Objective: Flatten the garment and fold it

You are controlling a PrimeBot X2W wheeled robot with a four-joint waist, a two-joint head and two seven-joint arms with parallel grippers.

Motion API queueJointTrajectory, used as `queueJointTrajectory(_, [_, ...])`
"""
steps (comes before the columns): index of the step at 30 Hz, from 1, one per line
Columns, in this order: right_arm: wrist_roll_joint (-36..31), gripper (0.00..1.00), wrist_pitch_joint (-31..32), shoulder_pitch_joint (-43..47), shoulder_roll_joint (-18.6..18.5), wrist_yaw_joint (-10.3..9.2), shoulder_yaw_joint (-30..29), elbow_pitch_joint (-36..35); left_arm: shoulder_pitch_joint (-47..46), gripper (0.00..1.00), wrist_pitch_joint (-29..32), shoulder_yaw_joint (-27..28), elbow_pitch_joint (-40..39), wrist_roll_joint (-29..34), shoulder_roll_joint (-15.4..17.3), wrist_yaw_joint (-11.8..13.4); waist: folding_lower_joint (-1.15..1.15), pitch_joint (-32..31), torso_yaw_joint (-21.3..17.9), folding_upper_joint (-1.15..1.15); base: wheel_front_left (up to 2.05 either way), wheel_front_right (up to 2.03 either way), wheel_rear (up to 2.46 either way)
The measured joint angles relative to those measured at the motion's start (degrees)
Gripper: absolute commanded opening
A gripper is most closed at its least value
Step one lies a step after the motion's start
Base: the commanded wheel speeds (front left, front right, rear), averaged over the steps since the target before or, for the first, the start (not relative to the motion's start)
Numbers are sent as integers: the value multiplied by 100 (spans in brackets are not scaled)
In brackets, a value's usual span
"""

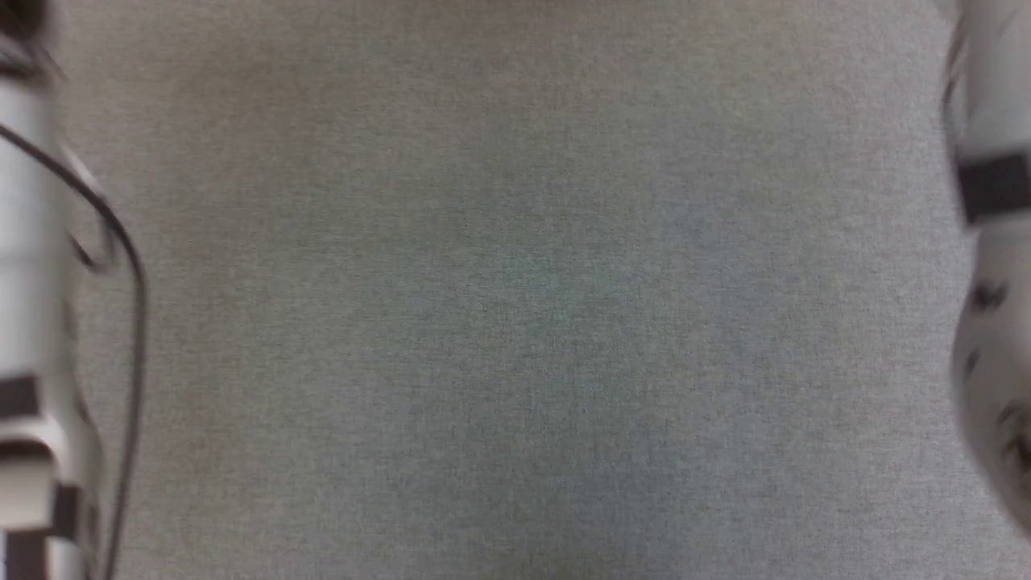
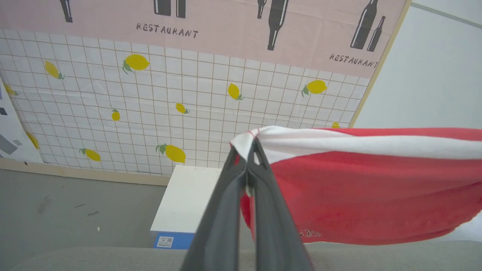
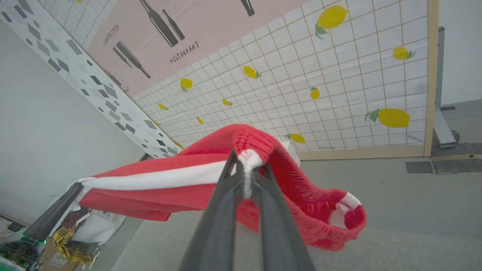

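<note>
The garment (image 2: 361, 188), bright red shorts with a white side stripe, hangs stretched in the air between my two grippers, above the grey tabletop. My left gripper (image 2: 246, 148) is shut on a white-striped corner of it. In the right wrist view my right gripper (image 3: 247, 162) is shut on the gathered elastic waistband end of the garment (image 3: 180, 188), and the left gripper (image 3: 73, 188) holds the far end at the lower left. A small dark print shows near the lower hem in the left wrist view. Pale forearms (image 1: 32, 322) flank the head view.
The grey fabric-covered table (image 1: 515, 322) lies under both arms. A white box with a blue side (image 2: 184, 205) stands on the floor beyond the table edge. Lemon-patterned wall panels (image 2: 150, 113) stand behind. Bags and clutter (image 3: 75, 233) sit on the floor at one side.
</note>
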Motion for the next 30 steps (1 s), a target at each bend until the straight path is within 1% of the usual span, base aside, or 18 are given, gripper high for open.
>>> queueJointTrajectory(3, [192,0,44,880,-26,-1,181,-263,678,0,-189,-47,-5,-116,-83,-164,0,-118,40,0,0,0,0])
queueJointTrajectory(6, [549,0,185,1868,-102,-1,370,-826,1432,0,-359,-85,-135,-204,-157,-253,0,-281,81,0,0,0,0])
queueJointTrajectory(8, [824,0,312,2587,-205,-1,450,-1284,2018,0,-407,-103,-311,-288,-205,-260,0,-413,106,0,0,0,0])
queueJointTrajectory(11, [1274,0,682,3800,-353,-2,589,-2035,3029,0,-428,-34,-681,-526,-307,-236,-1,-648,132,0,0,0,0])
queueJointTrajectory(13, [1397,0,879,4740,-454,-2,699,-2608,3804,0,-378,-21,-971,-709,-382,-169,-1,-829,144,0,0,0,0])
queueJointTrajectory(15, [1457,0,1033,5563,-583,-2,689,-3048,4482,0,-296,-32,-1221,-870,-489,-118,-1,-996,155,0,0,0,0])
queueJointTrajectory(18, [1517,0,1289,6750,-723,-2,475,-3640,5429,0,-166,-68,-1593,-1016,-609,86,-2,-1265,181,0,0,0,0])
queueJointTrajectory(21, [1552,0,1647,7809,-705,-2,230,-4208,6302,0,37,-113,-1967,-1146,-626,274,-2,-1550,208,0,0,0,0])
queueJointTrajectory(23, [1579,0,1928,8353,-636,-2,118,-4533,6772,0,212,-137,-2187,-1195,-624,414,-2,-1712,221,0,0,0,0])
queueJointTrajectory(28, [1484,0,2747,9571,-490,-2,-181,-5312,7890,0,680,-116,-2856,-1280,-526,936,-2,-2091,239,0,0,0,0])
queueJointTrajectory(30, [1422,0,3038,9946,-387,-1,-350,-5637,8295,0,898,-124,-3169,-1289,-460,1203,-2,-2222,240,0,0,0,0])
